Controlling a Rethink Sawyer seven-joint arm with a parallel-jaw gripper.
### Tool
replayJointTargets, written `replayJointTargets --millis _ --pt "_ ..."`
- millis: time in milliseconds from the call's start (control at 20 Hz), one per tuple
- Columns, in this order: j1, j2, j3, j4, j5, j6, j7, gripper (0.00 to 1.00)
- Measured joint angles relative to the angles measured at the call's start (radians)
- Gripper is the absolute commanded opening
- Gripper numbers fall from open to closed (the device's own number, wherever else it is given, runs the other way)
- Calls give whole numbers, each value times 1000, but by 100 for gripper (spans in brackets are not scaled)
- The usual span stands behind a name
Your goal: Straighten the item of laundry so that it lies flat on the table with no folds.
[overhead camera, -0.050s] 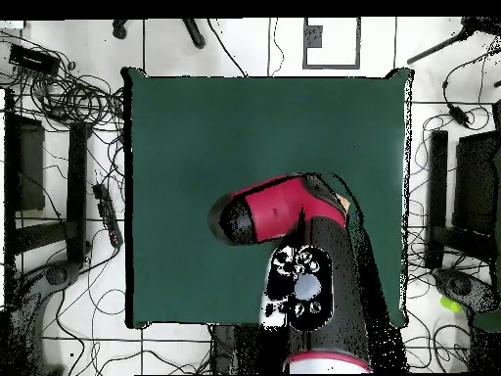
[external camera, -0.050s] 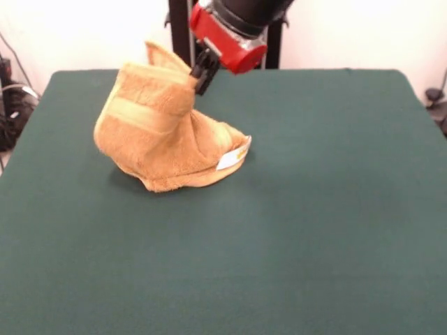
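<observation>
The tool point(external camera, -0.050s: 202, 72) was clenched on the towel point(external camera, -0.050s: 164, 132), pinching its top fold and holding that part up off the table point(external camera, -0.050s: 314, 223). The towel hung from the black fingers point(external camera, -0.050s: 204, 68) in a bunched, tent-like heap, its lower edge resting on the green top in the far left part of the front view. One flat woven band point(external camera, -0.050s: 140, 115) ran slantwise across the raised side, and a corner of cloth stood up behind the pinch. A small white tag point(external camera, -0.050s: 228, 161) showed at the low right end of the heap, just above the table. The red and black arm point(external camera, -0.050s: 234, 31) came down from above at a slant. In the overhead view the arm point(overhead camera, -0.050s: 294, 245) covered nearly all of the towel, with only a sliver of tan point(overhead camera, -0.050s: 342, 203) showing beside its red housing.
</observation>
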Motion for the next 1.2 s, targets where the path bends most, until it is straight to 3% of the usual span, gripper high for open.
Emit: replayJointTargets --millis 300,500,800,1200 --pt "-163 -85 56 52 13 -62 -3 0" --pt "-189 -115 58 57 16 -57 -4 0" --pt "-164 -144 57 56 23 -21 -4 0" --pt "-36 -133 47 46 22 -1 -4 0"
